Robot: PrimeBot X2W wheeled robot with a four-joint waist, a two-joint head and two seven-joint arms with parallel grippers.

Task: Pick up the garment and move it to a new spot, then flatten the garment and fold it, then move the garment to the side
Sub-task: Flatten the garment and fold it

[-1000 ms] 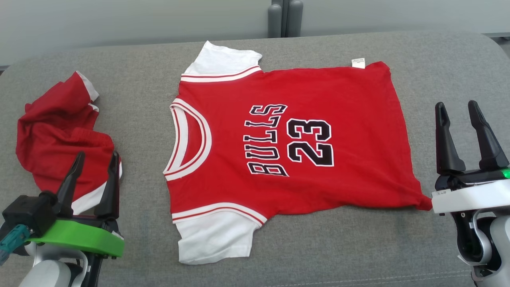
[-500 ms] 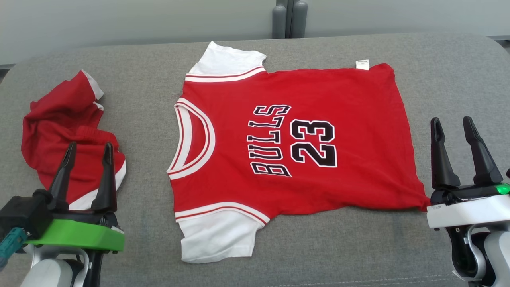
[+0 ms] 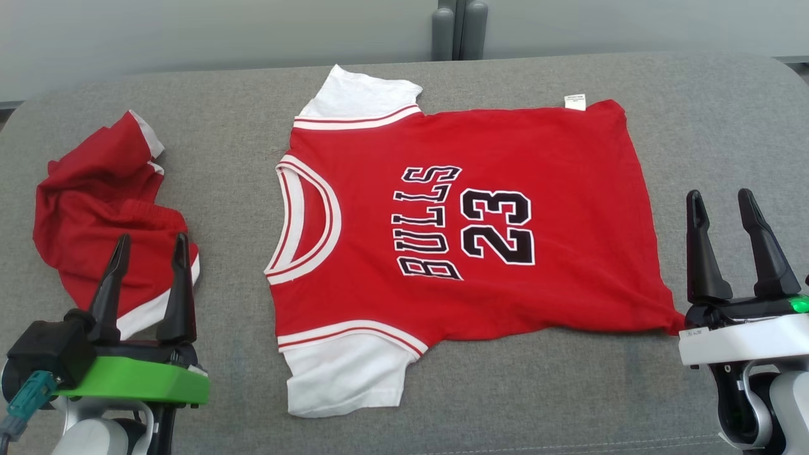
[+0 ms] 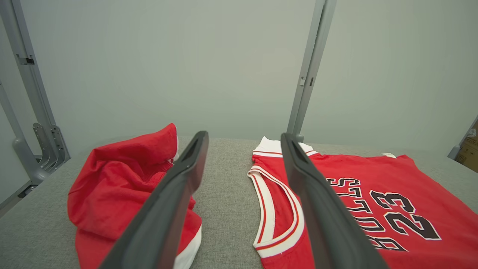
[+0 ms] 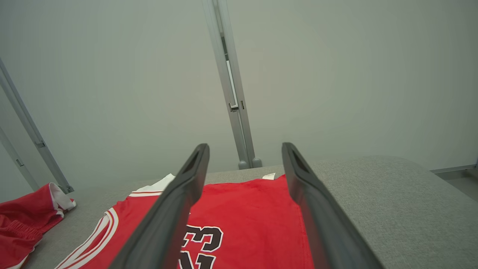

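1. Change: the right gripper (image 3: 718, 193) has drawn back a little toward the counter's near edge. The left gripper (image 3: 152, 239) has only wobbled near the near-left corner. The early small shift of the whole head view is camera motion, not the cloth.
2. Both grippers have their fingers spread wide, same as a second ago, with nothing between them.
3. The jersey (image 3: 468, 221) has not moved on the counter (image 3: 695, 114). It lies mid-counter, print up, collar toward the left edge, hem toward the right edge. The far sleeve (image 3: 360, 91) and near sleeve (image 3: 344, 379) are both spread out.
4. The hem's near corner ends just beside the right gripper's wrist block. Can't tell if they touch.
5. My read: relocating and flattening look done, folding not started. The arms seem parked between steps. The fold likely starts from a sleeve or the hem, and the near edge ripples slightly, so it may drag unevenly.
6. Containers: nothing here holds anything. The jersey and a crumpled red garment (image 3: 95, 208) at the left edge lie directly on the counter fabric, well apart.
7. The left gripper's fingers overlap that crumpled garment's near end in the head view. Contact unclear.
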